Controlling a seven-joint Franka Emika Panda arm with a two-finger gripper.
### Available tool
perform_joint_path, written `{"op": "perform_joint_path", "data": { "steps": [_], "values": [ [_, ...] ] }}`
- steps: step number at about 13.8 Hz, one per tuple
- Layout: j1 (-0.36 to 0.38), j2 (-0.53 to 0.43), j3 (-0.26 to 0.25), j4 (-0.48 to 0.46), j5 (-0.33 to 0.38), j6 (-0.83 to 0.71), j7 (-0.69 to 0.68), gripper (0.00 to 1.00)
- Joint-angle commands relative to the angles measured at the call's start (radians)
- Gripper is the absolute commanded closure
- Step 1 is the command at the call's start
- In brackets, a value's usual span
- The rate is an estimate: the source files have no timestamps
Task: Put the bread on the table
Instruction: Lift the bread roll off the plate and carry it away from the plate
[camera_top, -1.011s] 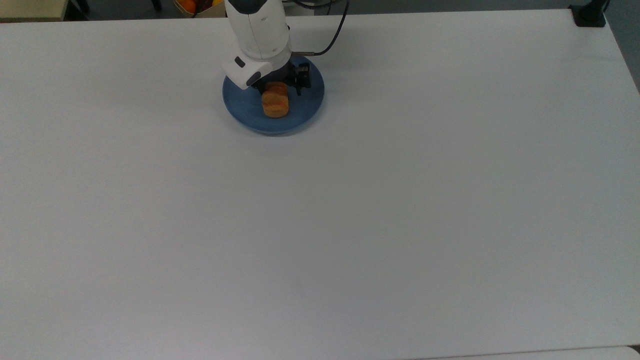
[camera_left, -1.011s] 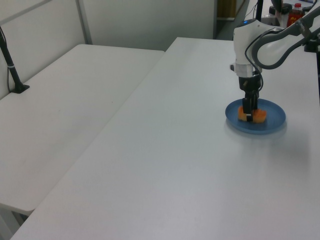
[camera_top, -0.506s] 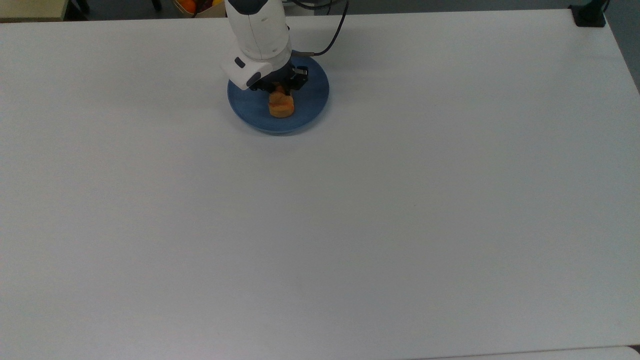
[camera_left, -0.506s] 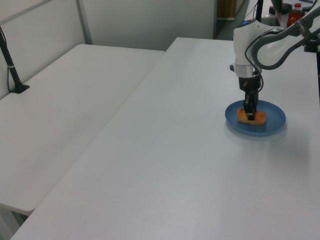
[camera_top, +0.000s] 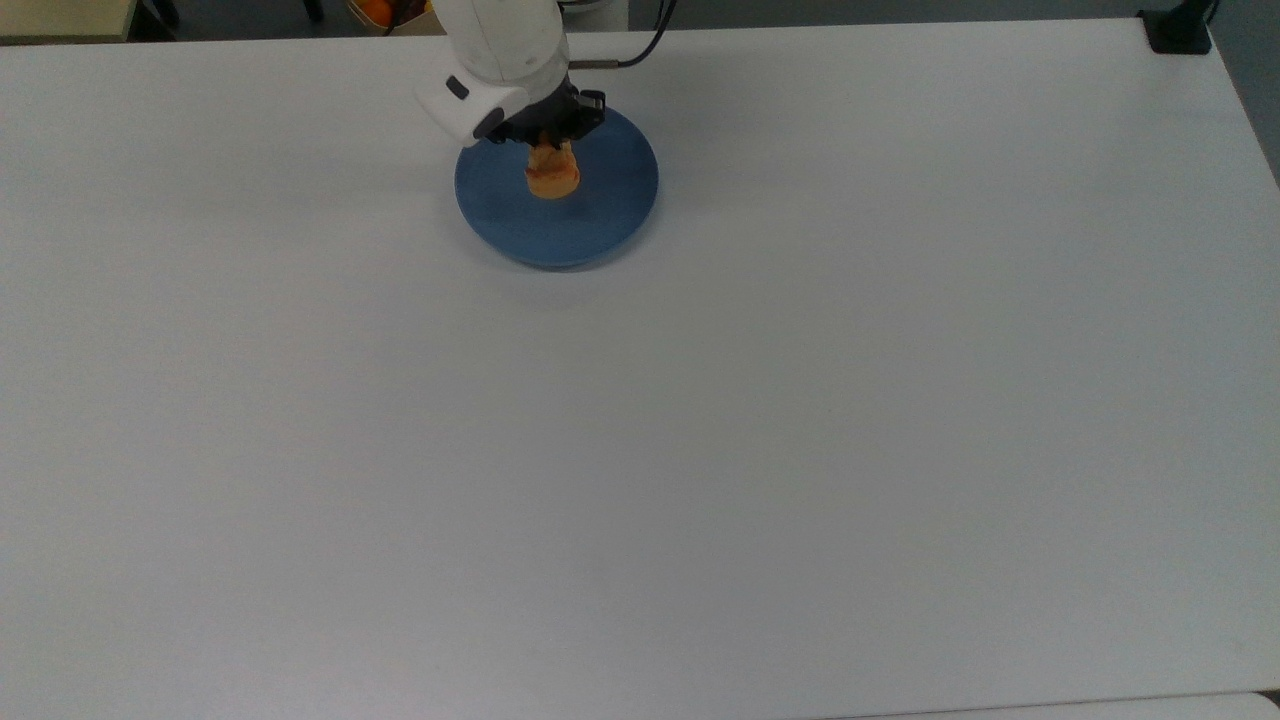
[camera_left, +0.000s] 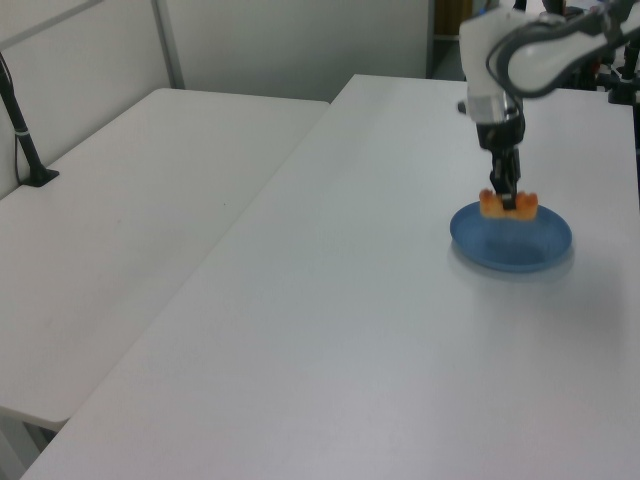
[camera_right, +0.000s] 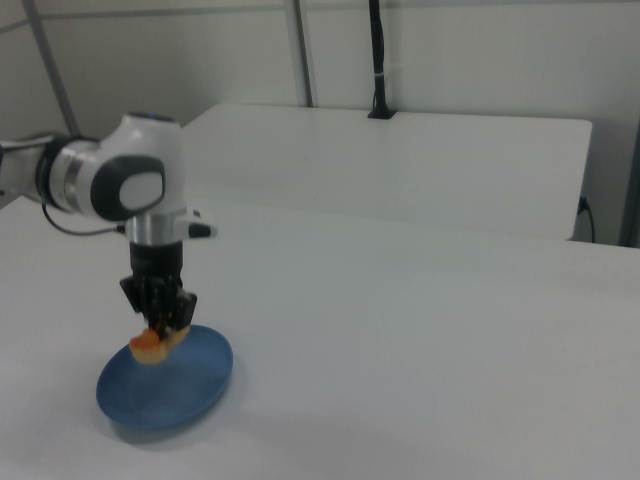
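1. Over the round blue plate (camera_top: 557, 205), top view: one small oblong golden-orange ridged bread (camera_top: 552, 176), clamped in one black two-finger pincer (camera_top: 548, 141); hung clear, presumably for carrying off.
2. Left view: one bread (camera_left: 508, 205), raised just above the plate (camera_left: 512, 241), not touching.
3. Right view: one large plain white worktop (camera_right: 420, 330), bare beside the plate (camera_right: 165, 388); judged the set-down area.

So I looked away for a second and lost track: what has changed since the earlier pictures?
The pincer, shut on the bread, has lifted it clear of the blue plate and carried it toward the plate's far edge in the top view. The plate had slid slightly earlier and now sits still on the table.
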Motion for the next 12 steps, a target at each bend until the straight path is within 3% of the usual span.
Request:
{"op": "perform_joint_path", "data": {
  "steps": [1,5,12],
  "values": [
    [-0.012,-0.016,-0.043,0.184,-0.004,-0.183,-0.038,0.89],
    [-0.020,-0.025,-0.127,0.271,-0.005,-0.259,-0.135,0.94],
    [-0.046,0.007,-0.357,0.318,-0.030,-0.099,-0.365,0.97]
  ]
}}
